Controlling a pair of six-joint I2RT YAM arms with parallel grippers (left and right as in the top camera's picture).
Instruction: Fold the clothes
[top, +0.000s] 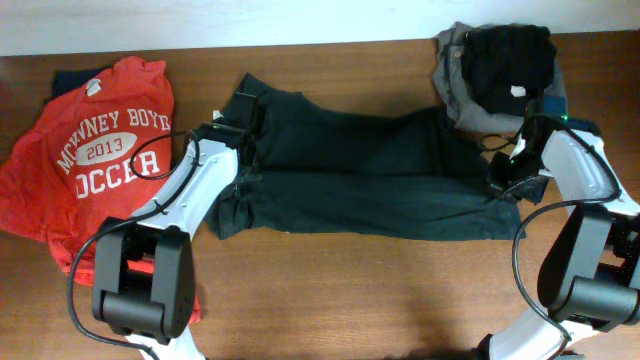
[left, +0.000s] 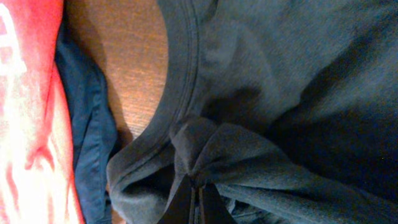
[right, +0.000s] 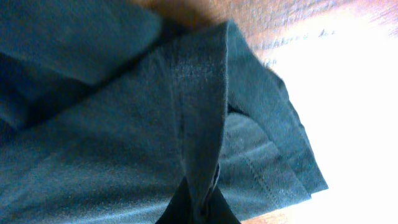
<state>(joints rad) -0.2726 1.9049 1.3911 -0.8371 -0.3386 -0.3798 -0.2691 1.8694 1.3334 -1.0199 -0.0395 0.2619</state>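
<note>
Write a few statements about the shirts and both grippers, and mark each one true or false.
1. The dark T-shirt lies stretched across the table between the two grippers. True.
2. The red T-shirt lies on the robot's right. False: it lies on the robot's left.
3. The left gripper is shut on a fold of the dark T-shirt near its collar. True.
4. The right gripper hangs open over bare wood. False: it is shut on the dark T-shirt's fabric.

I am stretching my left arm (top: 192, 188) forward and bending my right arm (top: 582, 165) inward, wrists lowered, left jaws and right jaws pinching closed.
</note>
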